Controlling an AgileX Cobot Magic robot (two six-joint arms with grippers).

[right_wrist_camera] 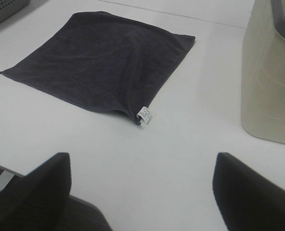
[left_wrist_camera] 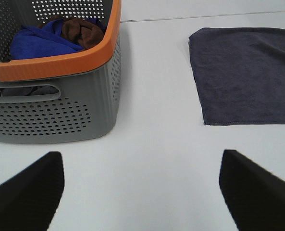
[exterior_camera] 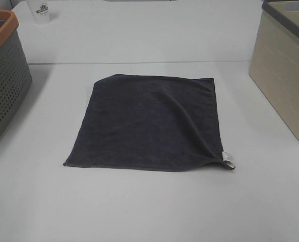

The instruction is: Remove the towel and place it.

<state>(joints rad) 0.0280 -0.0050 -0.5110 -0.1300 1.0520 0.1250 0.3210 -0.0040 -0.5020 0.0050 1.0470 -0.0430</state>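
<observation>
1. Both sets of jaws are seen spread wide with nothing between them: the left gripper (left_wrist_camera: 141,192) is held over bare table near the grey basket, and the right gripper (right_wrist_camera: 141,192) is held over bare table short of the towel's tagged corner.
2. A white table (exterior_camera: 149,212), smooth and matte, is recorded as the largest surface; all else rests on it.
3. A grey basket (exterior_camera: 5,85) with perforated walls and an orange rim is noted at the left; blue and brown cloths (left_wrist_camera: 55,33) are seen inside it from the left wrist.
4. A beige bin (exterior_camera: 283,80), smooth-sided and rigid with a dark rim, is noted at the right.
5. The towel (exterior_camera: 149,123) is found spread flat at the table's centre, well apart from both containers: dark charcoal, soft-napped, roughly square, hemmed, with one shallow ridge running toward the tag.
6. A small white tag (exterior_camera: 228,158) is noted at the near right corner.
7. Risks are judged as follows: a thin flat cloth may be missed by a pinch closed too high; a single-corner grip may let it drag; a low approach may scrape the table.
</observation>
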